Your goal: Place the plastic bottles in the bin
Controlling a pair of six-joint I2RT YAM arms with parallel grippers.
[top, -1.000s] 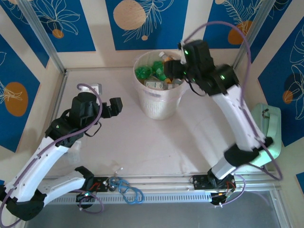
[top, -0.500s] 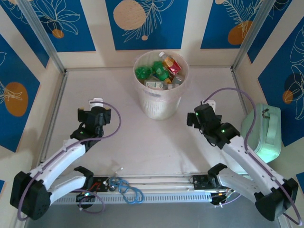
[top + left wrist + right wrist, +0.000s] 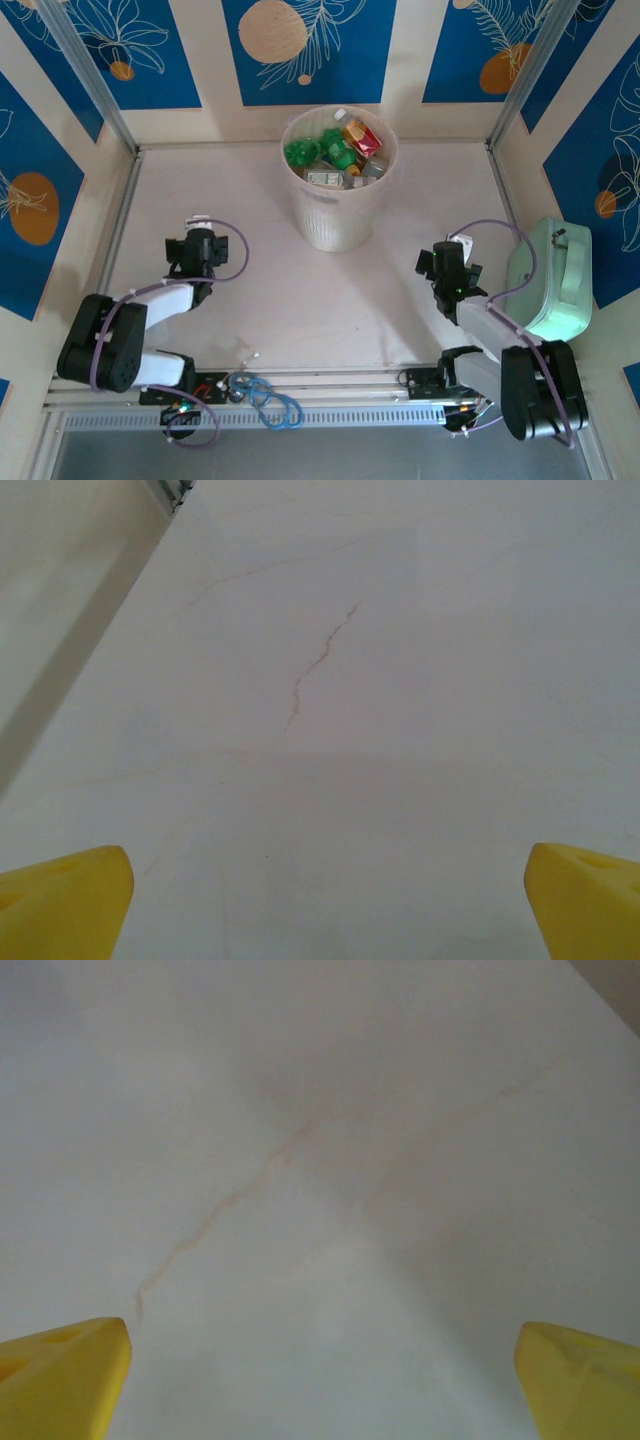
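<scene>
Left hand: your left gripper (image 3: 320,905) is spread wide, its yellow fingertips (image 3: 62,900) at the outer corners of the wrist view. It holds nothing, and only bare table lies between them.
Right hand: your right gripper (image 3: 320,1380) is spread just as wide and holds nothing. Its yellow fingertips (image 3: 60,1375) frame bare table too.
Hand positions: from above, the left gripper is nearer you than the bin (image 3: 335,225) and to its left. The right gripper is nearer you and to the bin's right. Both are well apart from the bin, with their arms folded low.
Surface under the hands: the table (image 3: 270,295) is pale and matt. A thin reddish crack (image 3: 322,658) runs through it ahead of the left gripper, and faint orange veins (image 3: 225,1208) run ahead of the right.
Bottles: the bottles (image 3: 335,150) lie heaped inside the bin, green ones and some with red labels among them. You will find the table around the bin bare.
Bin: it stands upright at the far middle of the table, close to the back wall.
Case: a mint-green case (image 3: 555,280) lies at the table's edge, to the right of the bin and nearer you.
Room: blue panels (image 3: 300,40) with leaf and orange-circle prints stand behind and to both sides of the bin, set in cream walls with metal posts (image 3: 85,70).
Near edge: a tangle of blue cables (image 3: 265,398) lies on the rail, nearer you than the bin.
</scene>
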